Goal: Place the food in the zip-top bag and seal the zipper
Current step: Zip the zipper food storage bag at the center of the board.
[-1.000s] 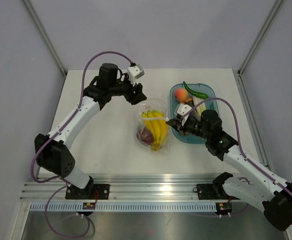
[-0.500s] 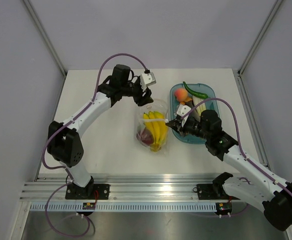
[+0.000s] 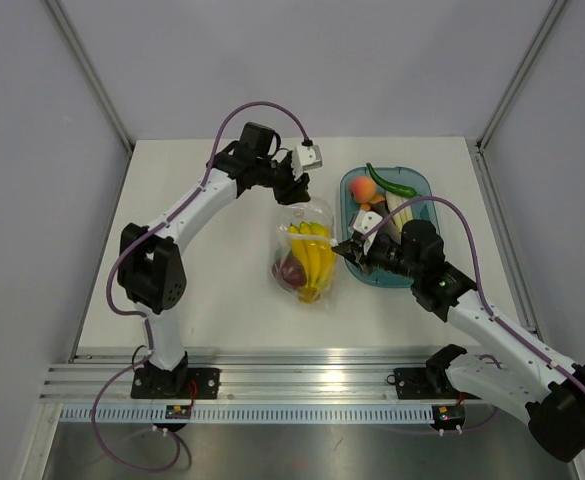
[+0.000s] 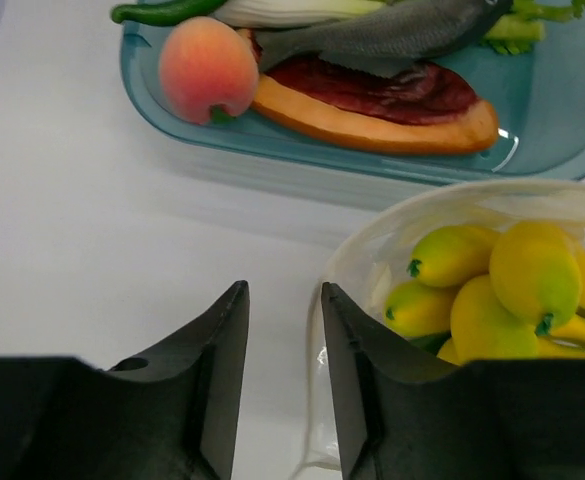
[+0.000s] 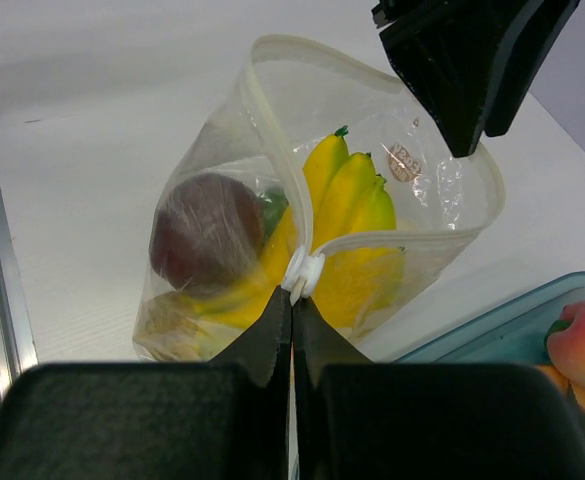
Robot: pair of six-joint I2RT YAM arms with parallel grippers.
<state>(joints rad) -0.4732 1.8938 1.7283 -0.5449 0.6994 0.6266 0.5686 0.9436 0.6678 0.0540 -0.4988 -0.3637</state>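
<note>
The zip-top bag (image 3: 318,213) lies at the table's middle with its mouth open in a loop. It holds the yellow banana bunch (image 3: 317,258) and a dark red apple (image 3: 290,270); both also show in the right wrist view, the bananas (image 5: 347,185) beside the apple (image 5: 202,235). My right gripper (image 5: 292,300) is shut on the white slider of the zipper (image 5: 303,272) at the bag's near right corner. My left gripper (image 4: 280,310) is open, its fingers (image 4: 337,340) down at the bag's far rim (image 4: 357,265), beside the bananas (image 4: 512,280).
The teal tray (image 3: 419,181) stands right of the bag with a peach (image 3: 364,188), a green chili (image 3: 392,184), a grey fish (image 4: 402,35), a red slice (image 4: 372,90) and an orange slice (image 4: 372,128). Its left rim lies close to the left fingers.
My left arm has swung right and come down at the bag's far rim, near the tray. The right gripper and the bag have stayed put.
</note>
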